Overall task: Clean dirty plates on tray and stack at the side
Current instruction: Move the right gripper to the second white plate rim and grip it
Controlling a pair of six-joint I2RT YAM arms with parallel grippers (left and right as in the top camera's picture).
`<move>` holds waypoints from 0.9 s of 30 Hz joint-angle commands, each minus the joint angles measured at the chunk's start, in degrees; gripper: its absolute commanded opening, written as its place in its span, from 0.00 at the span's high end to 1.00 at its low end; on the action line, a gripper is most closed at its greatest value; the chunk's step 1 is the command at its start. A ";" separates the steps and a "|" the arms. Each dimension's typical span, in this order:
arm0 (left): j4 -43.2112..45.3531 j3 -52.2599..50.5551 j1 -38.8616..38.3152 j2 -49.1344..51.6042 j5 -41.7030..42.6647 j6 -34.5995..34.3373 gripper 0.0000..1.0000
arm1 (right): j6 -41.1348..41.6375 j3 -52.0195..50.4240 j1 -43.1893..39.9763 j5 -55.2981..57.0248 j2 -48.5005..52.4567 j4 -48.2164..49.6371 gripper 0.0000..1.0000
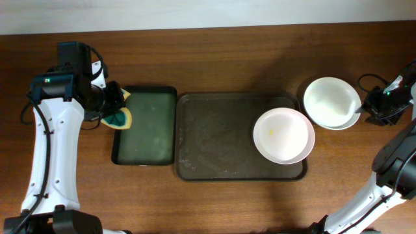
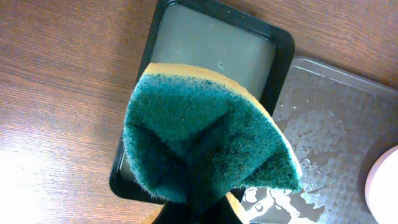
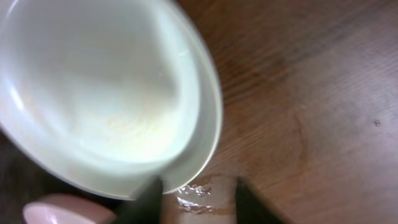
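A pale pink plate [image 1: 284, 134] with a small yellow smear lies at the right end of the dark brown tray [image 1: 214, 140]. Two white plates [image 1: 331, 102] sit stacked on the table to the tray's right, also in the right wrist view [image 3: 106, 87]. My right gripper [image 1: 365, 108] [image 3: 196, 196] is open and empty at the stack's right edge, its left finger at the rim. My left gripper [image 1: 114, 104] [image 2: 199, 211] is shut on a green-and-yellow sponge [image 1: 121, 117] [image 2: 205, 143], held over the left edge of the greenish tray.
The narrower black-rimmed greenish tray [image 1: 146, 127] [image 2: 217, 50] lies just left of the brown tray [image 2: 336, 124], whose surface is wet. A small wet patch [image 3: 205, 193] is on the table between my right fingers. The pink plate's edge [image 2: 387, 186] [image 3: 56, 211] shows in both wrist views.
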 commanded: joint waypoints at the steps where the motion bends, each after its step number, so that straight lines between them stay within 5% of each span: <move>1: 0.31 0.13 0.09 0.39 0.22 0.92 1.00 | -3.80 1.27 0.42 -6.62 -2.03 -2.75 0.50; 11: 0.24 0.13 0.09 0.39 0.22 0.92 1.00 | -11.72 -1.27 4.37 -6.08 -4.00 -25.40 0.57; 17: 0.04 0.13 0.09 0.39 0.22 0.92 0.99 | -11.21 -12.79 14.36 -2.71 -10.54 -21.59 0.52; 21: -0.15 0.13 0.09 0.39 0.20 0.92 0.99 | -2.23 -18.86 19.17 9.62 -12.72 -16.63 0.50; 27: -0.55 0.13 0.09 0.39 0.20 0.94 0.99 | -0.66 -27.45 20.35 8.09 -12.70 -4.70 0.59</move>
